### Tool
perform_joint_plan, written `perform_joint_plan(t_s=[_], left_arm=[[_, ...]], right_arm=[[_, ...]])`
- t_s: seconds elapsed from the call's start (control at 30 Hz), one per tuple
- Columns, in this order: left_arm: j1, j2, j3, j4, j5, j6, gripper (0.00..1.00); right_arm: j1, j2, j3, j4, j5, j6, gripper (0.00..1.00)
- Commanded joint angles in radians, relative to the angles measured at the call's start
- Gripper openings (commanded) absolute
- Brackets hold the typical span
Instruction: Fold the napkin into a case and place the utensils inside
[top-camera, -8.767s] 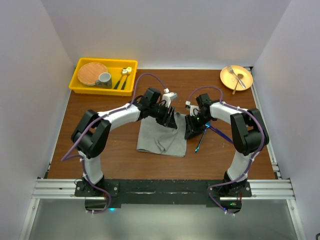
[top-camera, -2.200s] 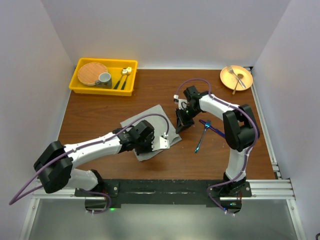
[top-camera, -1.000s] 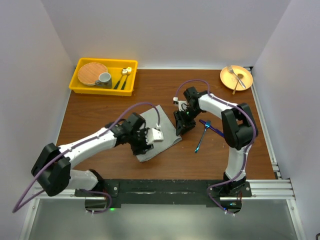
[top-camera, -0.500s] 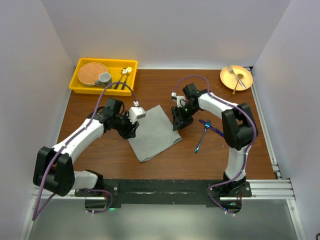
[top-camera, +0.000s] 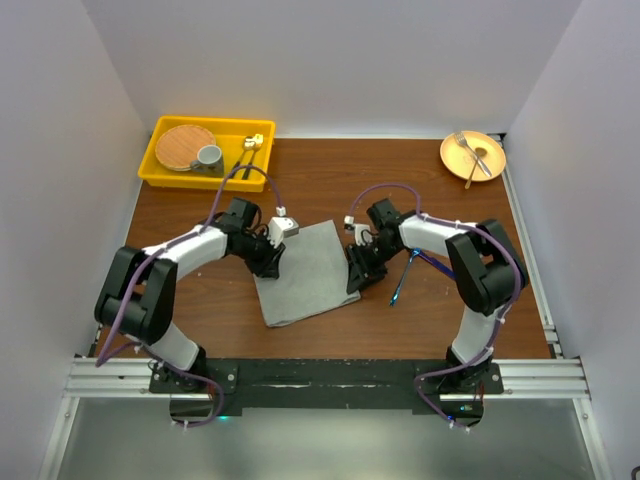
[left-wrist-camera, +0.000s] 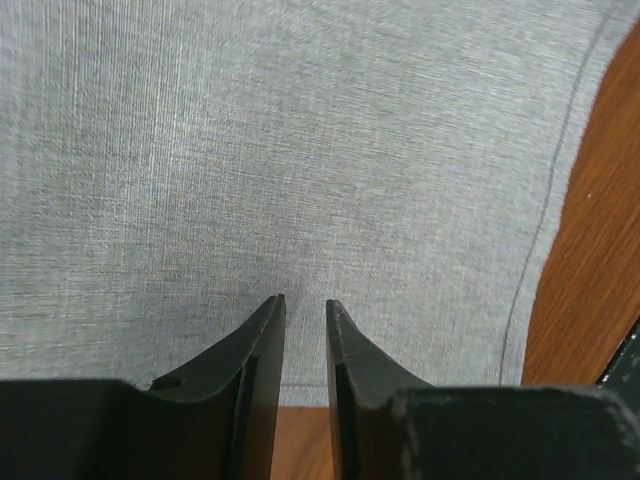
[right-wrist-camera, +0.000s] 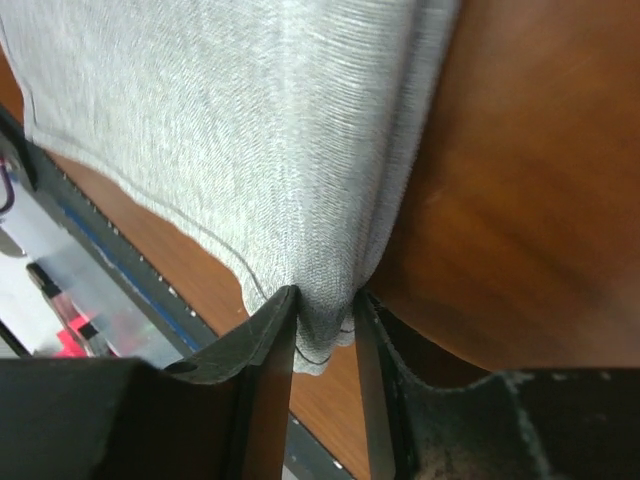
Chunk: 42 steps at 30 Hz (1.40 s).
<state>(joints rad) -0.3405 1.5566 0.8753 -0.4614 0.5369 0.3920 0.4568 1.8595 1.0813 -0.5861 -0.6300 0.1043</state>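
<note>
Since half a second ago my left hand (left-wrist-camera: 304, 305) has swung onto the left edge of the napkin (top-camera: 305, 272), fingers a narrow gap apart; I cannot tell if cloth is caught. My right hand (right-wrist-camera: 322, 300) pinches a bunched fold at the right edge, and the blue utensils (top-camera: 402, 280) lie just beyond on the table (top-camera: 200, 300). The yellow tray (top-camera: 205, 183) holds a round mat (top-camera: 185, 146), a grey cup (top-camera: 209, 156) and gold cutlery (top-camera: 247, 155); the orange plate (top-camera: 450, 150) holds a silver fork (top-camera: 470, 150).

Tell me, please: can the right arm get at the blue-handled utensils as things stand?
Probably yes, but not at once. The utensils lie on the table close beside the right gripper, with nothing between. Its jaws pinch the napkin edge, so it must let go first.
</note>
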Motion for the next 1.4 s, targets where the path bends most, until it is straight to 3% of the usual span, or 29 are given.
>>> perform_joint_plan(t_s=[0.0, 0.07, 0.17, 0.27, 0.3, 0.37, 0.4, 0.57, 0.6, 0.7, 0.77, 0.83, 0.9, 0.93, 0.97, 1.07, 1.37], left_arm=[[0.005, 0.085, 0.057, 0.061, 0.038, 0.022, 0.27], [0.005, 0.131, 0.083, 0.05, 0.047, 0.021, 0.27], [0.009, 0.113, 0.14, 0.03, 0.1, 0.03, 0.33], [0.023, -0.005, 0.18, 0.039, 0.155, 0.025, 0.49], [0.026, -0.085, 0.179, 0.061, 0.156, 0.013, 0.58], [0.032, -0.171, 0.163, 0.145, 0.135, -0.054, 0.71], [0.031, -0.247, 0.156, 0.176, 0.114, -0.088, 0.99], [0.031, -0.4, 0.159, 0.357, 0.032, -0.263, 1.0], [0.031, -0.426, 0.136, 0.4, -0.007, -0.287, 1.0], [0.032, -0.385, 0.169, 0.426, -0.061, -0.384, 1.0], [0.037, -0.34, 0.221, 0.31, -0.005, -0.441, 1.0], [0.049, -0.284, 0.237, 0.265, 0.186, -0.471, 1.0], [0.054, -0.23, 0.145, 0.393, 0.35, -0.591, 1.0], [0.054, -0.208, 0.102, 0.491, 0.366, -0.784, 1.0], [0.054, -0.187, 0.061, 0.697, 0.38, -0.886, 1.0], [0.054, -0.077, -0.044, 1.005, 0.354, -1.163, 1.0], [0.081, 0.255, 0.031, 1.254, 0.368, -1.472, 1.0]], right_arm=[[0.058, -0.095, -0.092, 0.087, -0.028, 0.051, 0.45], [0.068, -0.118, -0.092, 0.077, -0.037, 0.063, 0.63], [0.043, -0.166, 0.022, -0.132, 0.03, -0.048, 0.76], [-0.018, -0.229, 0.173, -0.251, 0.137, -0.234, 0.87], [-0.032, -0.247, 0.21, -0.277, 0.154, -0.27, 0.96], [-0.066, -0.307, 0.303, -0.233, 0.18, -0.314, 0.98], [-0.069, -0.324, 0.334, -0.206, 0.181, -0.313, 0.98], [-0.069, -0.326, 0.479, 0.021, 0.13, -0.301, 0.98], [-0.067, -0.324, 0.468, 0.082, 0.182, -0.281, 0.98], [-0.073, -0.28, 0.453, 0.184, 0.16, -0.183, 0.98], [-0.099, -0.257, 0.477, 0.203, -0.015, -0.111, 0.98], [-0.092, -0.22, 0.497, 0.192, -0.126, 0.001, 0.98], [-0.09, -0.195, 0.485, 0.18, -0.167, 0.078, 0.98], [-0.09, -0.192, 0.465, 0.196, -0.181, 0.148, 0.98], [-0.092, -0.189, 0.41, 0.263, -0.189, 0.187, 0.98], [-0.092, -0.165, 0.306, 0.461, -0.194, 0.386, 0.98], [-0.055, 0.179, 0.427, 0.725, -0.255, 0.768, 0.98]])
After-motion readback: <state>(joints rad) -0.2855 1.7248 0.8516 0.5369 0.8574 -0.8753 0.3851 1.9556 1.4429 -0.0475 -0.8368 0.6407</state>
